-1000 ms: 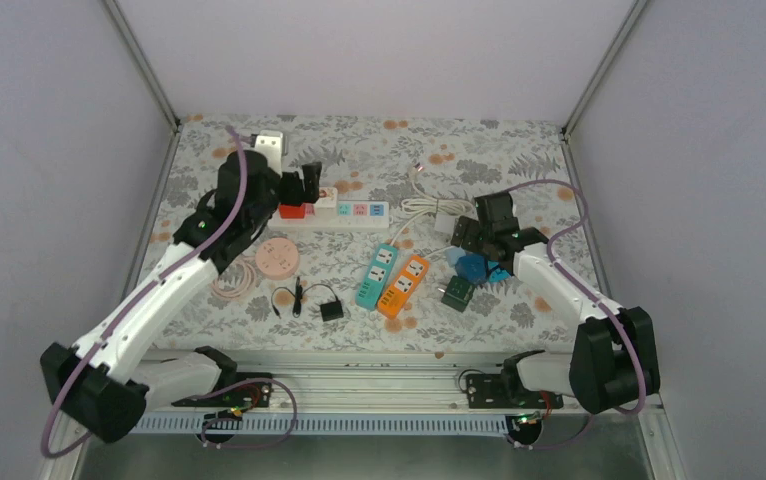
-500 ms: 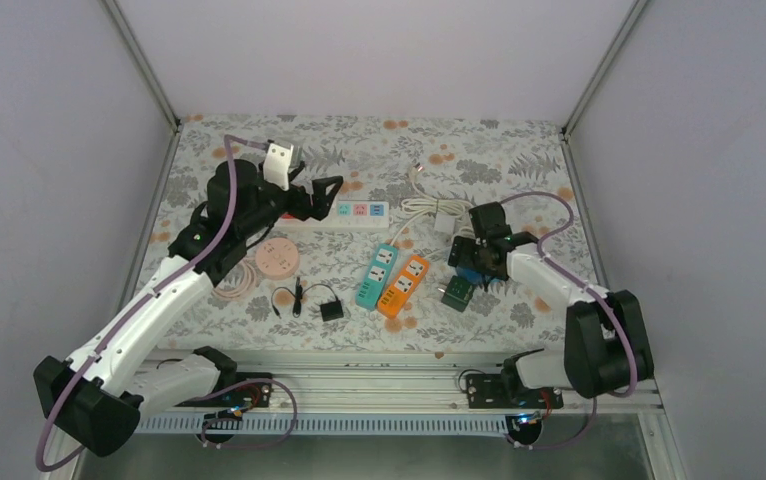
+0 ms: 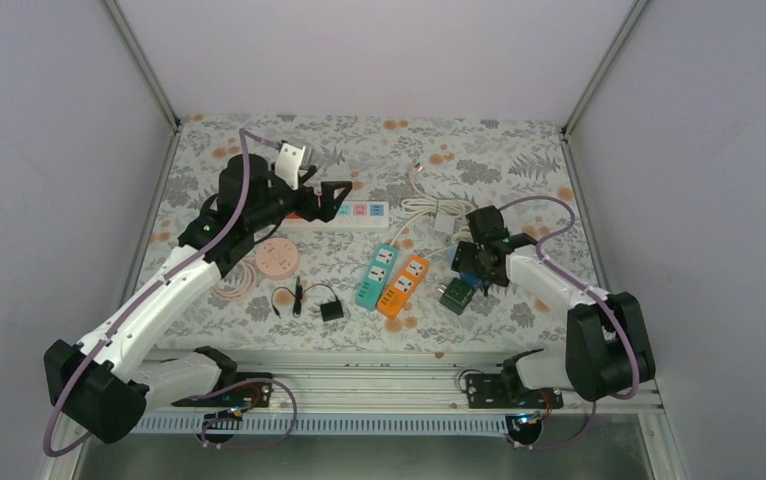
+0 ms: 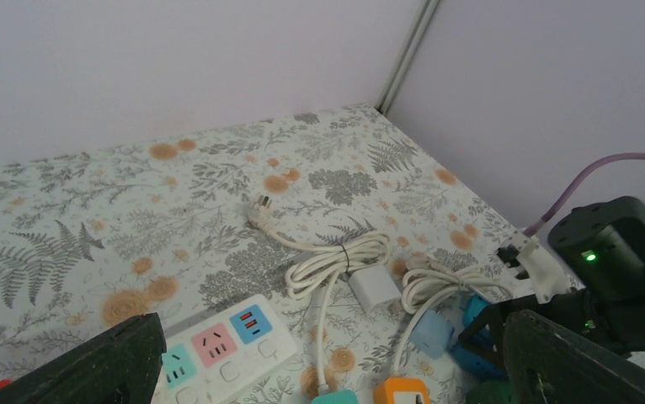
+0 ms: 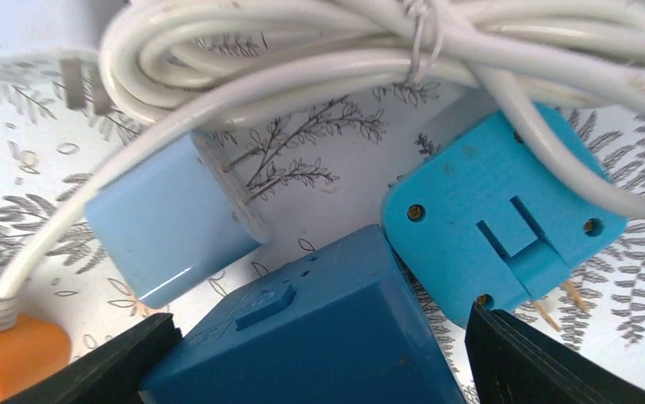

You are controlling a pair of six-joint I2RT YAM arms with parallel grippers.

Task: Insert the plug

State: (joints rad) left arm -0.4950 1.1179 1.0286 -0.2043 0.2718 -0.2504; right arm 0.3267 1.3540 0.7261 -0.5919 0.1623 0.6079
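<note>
A dark blue plug block (image 5: 319,337) lies on the floral table, filling the lower right wrist view. My right gripper (image 5: 319,362) is lowered over it, with one finger on each side and a thin gap still showing on the right. From above, the right gripper (image 3: 476,260) hides most of the block. A cyan adapter (image 5: 504,210) with prongs and a light blue plug (image 5: 167,227) lie near the block's far side. My left gripper (image 3: 334,195) hangs open above the white power strip (image 3: 349,212), holding nothing. Its wrist view shows the power strip (image 4: 218,349) below.
A teal strip (image 3: 376,274) and an orange strip (image 3: 405,285) lie mid-table, with a green cube (image 3: 456,294) near the right gripper. Coiled white cords and a white charger (image 4: 374,290) lie behind. A pink round disc (image 3: 279,257) and a black adapter (image 3: 331,311) sit left.
My right gripper dropped over the blue block and its jaws narrowed. My left arm swung right above the power strip, staying open.
</note>
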